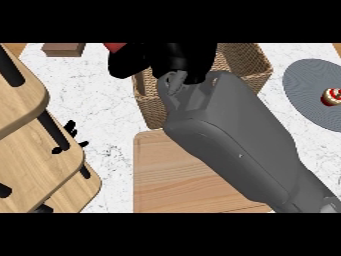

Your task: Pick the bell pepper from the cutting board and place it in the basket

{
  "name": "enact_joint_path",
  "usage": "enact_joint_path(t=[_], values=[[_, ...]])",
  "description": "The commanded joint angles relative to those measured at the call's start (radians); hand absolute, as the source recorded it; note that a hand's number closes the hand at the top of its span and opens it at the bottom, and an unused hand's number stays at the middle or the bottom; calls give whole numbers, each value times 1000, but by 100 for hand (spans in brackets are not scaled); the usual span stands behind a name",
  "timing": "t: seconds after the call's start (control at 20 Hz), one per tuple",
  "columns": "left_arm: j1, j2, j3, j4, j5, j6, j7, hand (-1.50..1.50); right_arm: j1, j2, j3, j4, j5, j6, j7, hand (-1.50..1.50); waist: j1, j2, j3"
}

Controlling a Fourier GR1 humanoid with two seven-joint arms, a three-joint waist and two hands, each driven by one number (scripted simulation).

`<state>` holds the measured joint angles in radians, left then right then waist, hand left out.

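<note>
Red pepper [114, 46] peeks out of right hand [165, 59], fingers curled round it, above basket [248, 64] far edge. Cutting board [180, 175] near, bare. Left hand [67, 137] at left, fingers straight. Plate [315, 85] with cupcake [333, 97] right.

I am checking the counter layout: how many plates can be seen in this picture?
1. A grey plate lies at the right of the counter, with a small red cupcake on it. The right forearm may hide more.
</note>
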<state>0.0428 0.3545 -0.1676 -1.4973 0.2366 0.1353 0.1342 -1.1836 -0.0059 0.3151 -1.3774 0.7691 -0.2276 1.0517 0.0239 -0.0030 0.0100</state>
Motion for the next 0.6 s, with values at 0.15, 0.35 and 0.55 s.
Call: enact_joint_path(t=[0.15, 0.35, 0.55], values=[[78, -23, -36, 107, -5, -3, 66, 0, 3, 5, -85, 178, -46, -77, -107, 150, 10, 21, -11], [65, -5, -19, 122, -8, -18, 50, 0, -27, 6, -139, 249, -112, -119, -140, 150, 17, 21, -11], [36, -6, -6, 107, 14, -9, 105, 0, 79, 6, -155, 254, -190, -217, -261, 150, 8, 20, -10]])
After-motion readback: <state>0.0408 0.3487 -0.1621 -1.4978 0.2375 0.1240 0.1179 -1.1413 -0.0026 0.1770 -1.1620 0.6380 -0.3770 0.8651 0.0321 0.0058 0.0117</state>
